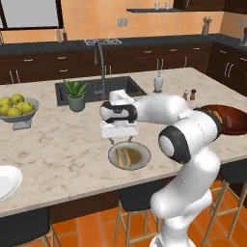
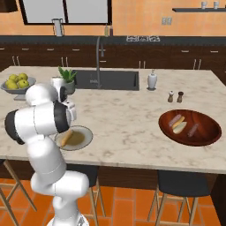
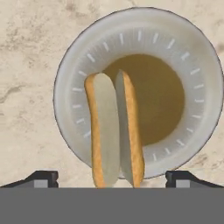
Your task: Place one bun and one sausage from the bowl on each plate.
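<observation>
The pincer is hanging just above the near plate with its two tips standing wide apart and nothing between them. A split bun is lying on that plate, toward one side and reaching over the rim nearest the hand. No sausage is showing on this plate, so it is looking half served.

The bowl is sitting well apart on the counter, far off to the arm's right. Inside it, one pale bun and two pinkish sausages, one beside it and one further over, are waiting.

A second plate is resting at the counter's left edge, with no food on the part in frame.

By this showing, the job is only getting started: one bun placed, with two sausages and one more bun left to carry over.
</observation>
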